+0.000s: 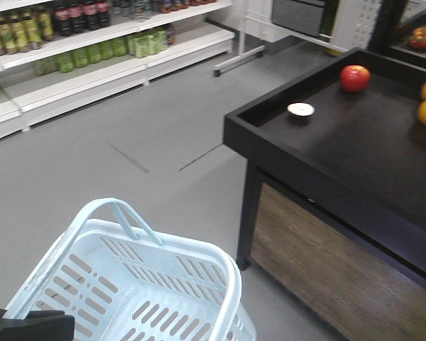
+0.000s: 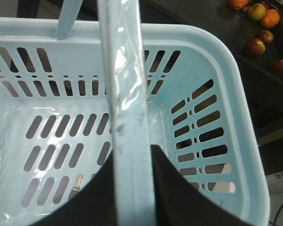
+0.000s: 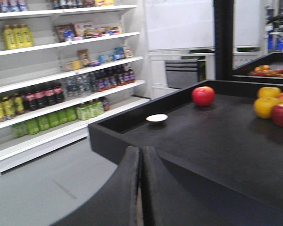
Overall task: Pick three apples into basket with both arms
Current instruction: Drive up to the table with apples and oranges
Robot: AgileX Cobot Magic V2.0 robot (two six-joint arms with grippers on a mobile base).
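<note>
I am holding the basket [image 2: 236, 89] by its handle [image 2: 122, 70], clamped in my left hand [image 2: 132, 155]; no apples are lying in it. My right hand [image 3: 141, 160] is pinched together, empty, facing the bench [image 3: 217, 141], where a red apple [image 3: 203, 96] is sitting near the far rim. First pick is pending, I judge: the right hand must spread wide and reach over the near rim.
</note>
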